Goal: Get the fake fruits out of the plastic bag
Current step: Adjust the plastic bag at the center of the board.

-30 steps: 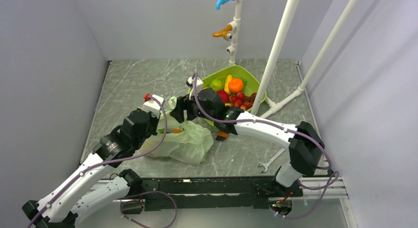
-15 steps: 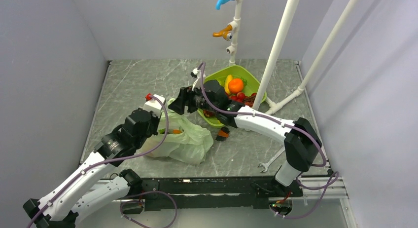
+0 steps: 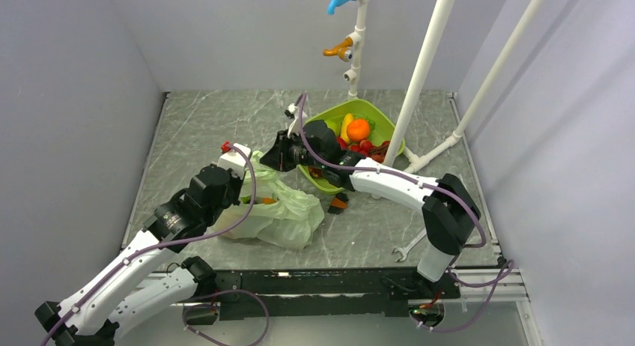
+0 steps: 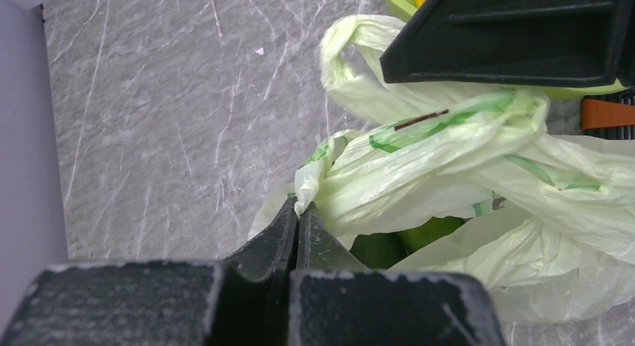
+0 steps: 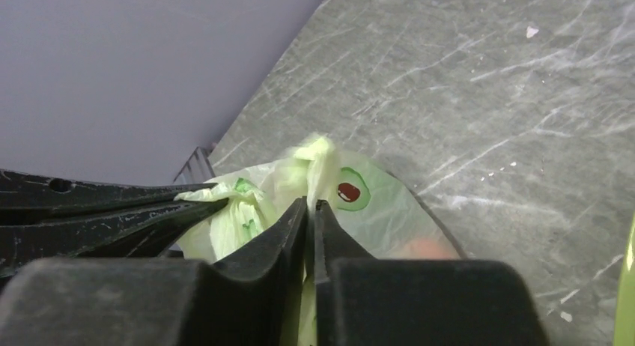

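Note:
The plastic bag [image 3: 288, 215] lies crumpled on the table between my two arms, pale green and translucent. My left gripper [image 4: 298, 208] is shut on a twisted edge of the plastic bag [image 4: 449, 155] at its mouth. A green fake fruit [image 4: 389, 246] shows inside the opening. My right gripper [image 5: 311, 204] is shut on a fold of the plastic bag [image 5: 258, 187] just opposite, and a pinkish fruit [image 5: 427, 247] shows dimly through the film. From above, the left gripper [image 3: 253, 172] and right gripper [image 3: 268, 162] meet at the bag's far top.
A green tray [image 3: 377, 111] behind the bag holds an orange fruit [image 3: 359, 129], a yellow one and red berries. White pipes [image 3: 423, 69] rise at the right. A wrench [image 3: 408, 249] lies near the front right, and a small orange-black piece [image 3: 338, 204] sits beside the bag.
My right gripper was open above the bag's top; it has moved onto the bag's upper fold and shut on it. The left gripper has kept its hold.

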Robot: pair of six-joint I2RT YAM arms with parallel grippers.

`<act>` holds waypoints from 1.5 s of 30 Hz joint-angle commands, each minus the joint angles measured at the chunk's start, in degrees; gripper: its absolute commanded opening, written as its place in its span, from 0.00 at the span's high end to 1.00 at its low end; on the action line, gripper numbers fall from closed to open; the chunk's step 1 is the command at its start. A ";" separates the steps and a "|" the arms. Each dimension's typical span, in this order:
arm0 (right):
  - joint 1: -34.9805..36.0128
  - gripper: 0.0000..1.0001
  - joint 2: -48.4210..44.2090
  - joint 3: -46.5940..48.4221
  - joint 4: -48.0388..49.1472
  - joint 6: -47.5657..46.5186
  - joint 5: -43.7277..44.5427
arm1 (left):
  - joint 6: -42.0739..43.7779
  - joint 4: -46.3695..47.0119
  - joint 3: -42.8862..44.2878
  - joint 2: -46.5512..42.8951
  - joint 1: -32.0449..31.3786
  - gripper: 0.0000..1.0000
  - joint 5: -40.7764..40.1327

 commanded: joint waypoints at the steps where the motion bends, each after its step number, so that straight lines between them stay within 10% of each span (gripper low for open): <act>1: 0.00 0.95 -4.13 1.45 -1.14 -2.84 2.46 | -0.80 1.40 1.51 0.00 0.13 1.00 -0.59; 22: -0.14 1.00 -43.75 -25.38 -8.58 -23.38 3.08 | -9.07 -2.34 2.68 2.86 3.86 1.00 -21.53; 37: -3.09 1.00 -27.63 1.79 -10.13 -31.09 12.77 | -8.00 2.74 0.88 -0.19 16.33 1.00 -7.29; 45: -3.57 1.00 -34.56 -1.97 -10.45 -34.12 5.55 | -7.47 5.31 -0.09 -3.00 19.25 1.00 -1.13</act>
